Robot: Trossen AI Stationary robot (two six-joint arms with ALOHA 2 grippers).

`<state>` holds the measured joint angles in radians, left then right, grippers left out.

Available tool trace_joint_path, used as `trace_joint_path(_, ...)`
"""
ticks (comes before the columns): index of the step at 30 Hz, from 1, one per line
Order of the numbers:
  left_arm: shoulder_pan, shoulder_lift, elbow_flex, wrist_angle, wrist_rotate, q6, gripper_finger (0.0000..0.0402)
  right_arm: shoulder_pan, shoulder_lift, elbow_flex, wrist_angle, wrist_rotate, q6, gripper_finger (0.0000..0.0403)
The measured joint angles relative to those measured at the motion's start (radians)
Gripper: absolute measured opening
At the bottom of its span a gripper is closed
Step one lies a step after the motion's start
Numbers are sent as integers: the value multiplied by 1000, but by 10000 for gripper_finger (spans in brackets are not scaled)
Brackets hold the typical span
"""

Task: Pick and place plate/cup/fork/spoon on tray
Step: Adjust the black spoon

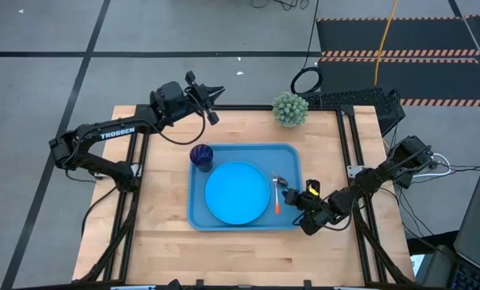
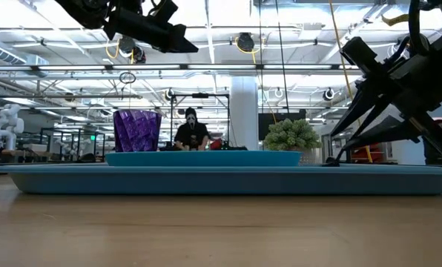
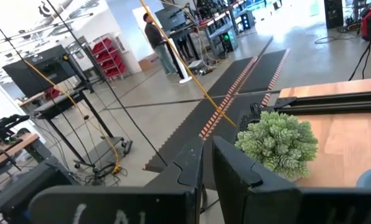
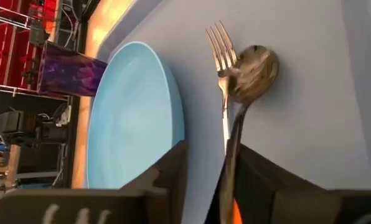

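now our right hand (image 1: 291, 196) sits half-open around the slim dark grey metal spoon (image 4: 251, 71), gripping nothing we can see; it is tilted bowl-down in the rectangular blue tray (image 1: 292, 153), straight ahead.

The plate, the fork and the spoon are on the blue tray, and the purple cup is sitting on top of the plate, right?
Not quite. The plate, fork and spoon are on the tray, but the cup stands on the tray beside the plate, at a corner, not on top of it. The high view shows this.
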<state>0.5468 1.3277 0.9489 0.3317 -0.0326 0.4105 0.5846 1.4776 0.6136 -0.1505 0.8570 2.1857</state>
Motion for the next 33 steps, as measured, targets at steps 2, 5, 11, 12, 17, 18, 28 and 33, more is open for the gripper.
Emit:
trace_joint_path(2, 0, 0, 0, 0, 0, 0, 37, 0, 0, 0, 0, -4, 0, 119)
trace_joint_path(5, 0, 0, 0, 0, 0, 3, 37, 0, 0, 0, 4, -27, -6, 133)
trace_joint_path(11, 0, 0, 0, 1, 0, 3, 37, 0, -38, 0, 4, -136, -42, 146)
trace_joint_path(12, 0, 0, 0, 1, 0, 3, 37, 0, -50, 0, -4, -157, -56, 147)
trace_joint_path(17, 0, 0, 0, 2, 0, 2, 37, 0, -120, 0, -61, -180, -82, 151)
trace_joint_path(18, 0, 0, 0, 1, 0, 1, 37, -2, -136, 0, -81, -179, -82, 151)
trace_joint_path(28, 0, 0, 0, 1, 0, 0, 37, -37, -172, 0, -176, -207, -91, 151)
trace_joint_path(33, 0, 0, 0, 2, 0, 5, 37, -48, -172, 0, -135, -325, -130, 151)
